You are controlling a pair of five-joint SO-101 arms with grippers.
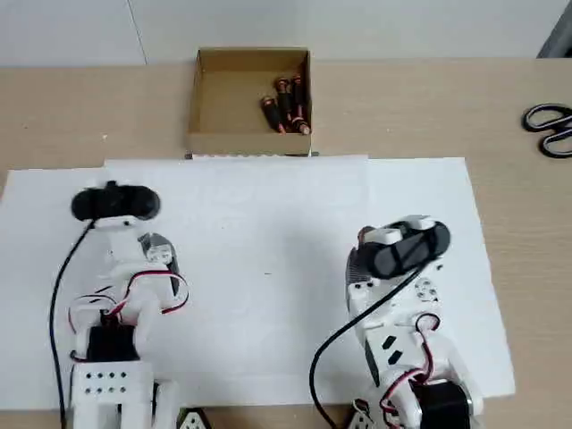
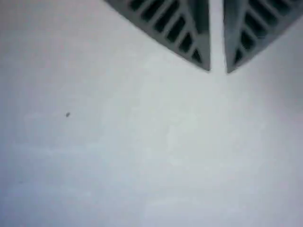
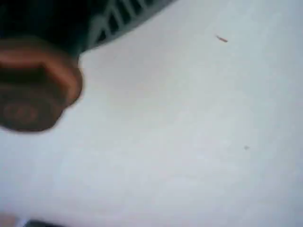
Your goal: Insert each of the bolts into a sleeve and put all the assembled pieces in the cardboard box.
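High view: both my arms, left arm (image 1: 116, 308) and right arm (image 1: 402, 313), sit folded low over the white paper sheet (image 1: 268, 286) on the wooden counter (image 1: 447, 107). The cardboard box (image 1: 223, 98) is well ahead of both grippers, past the sheet's far edge. The assembled pieces (image 1: 288, 103) lie in its right half. Scissors (image 1: 550, 130) are far off to the right of my right gripper (image 1: 358, 254).

Left wrist view: my left gripper (image 2: 218, 70) is all but together, with a thin slit and nothing in it. Paper is close below.

Right wrist view: the right gripper looks clamped on a copper and black piece, with the round end just over the paper.
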